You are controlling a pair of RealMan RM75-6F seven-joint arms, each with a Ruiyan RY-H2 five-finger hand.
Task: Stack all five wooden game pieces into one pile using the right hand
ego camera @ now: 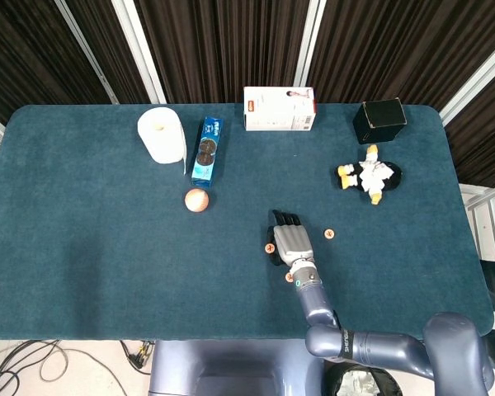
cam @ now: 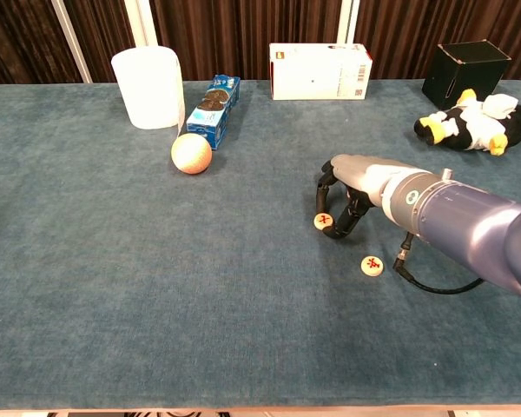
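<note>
My right hand (ego camera: pixel 290 239) (cam: pixel 358 187) hovers low over the table (ego camera: pixel 107 247) at centre right, palm down and fingers curled. Its thumb and a finger pinch a round wooden piece (cam: pixel 323 221) with a red mark, which sits on the cloth at the hand's left edge (ego camera: pixel 270 247). A second piece (cam: pixel 372 265) lies beside the wrist (ego camera: pixel 289 278), free of the hand. A third piece (ego camera: pixel 329 234) lies to the right of the hand, hidden by the arm in the chest view. Whatever is under the palm is hidden. No other pieces show.
At the back stand a paper roll (ego camera: pixel 162 134), a blue cookie pack (ego camera: pixel 206 150), a white box (ego camera: pixel 279 109) and a black box (ego camera: pixel 379 120). An orange ball (ego camera: pixel 196 200) lies left of the hand, and a penguin toy (ego camera: pixel 370 176) at the right.
</note>
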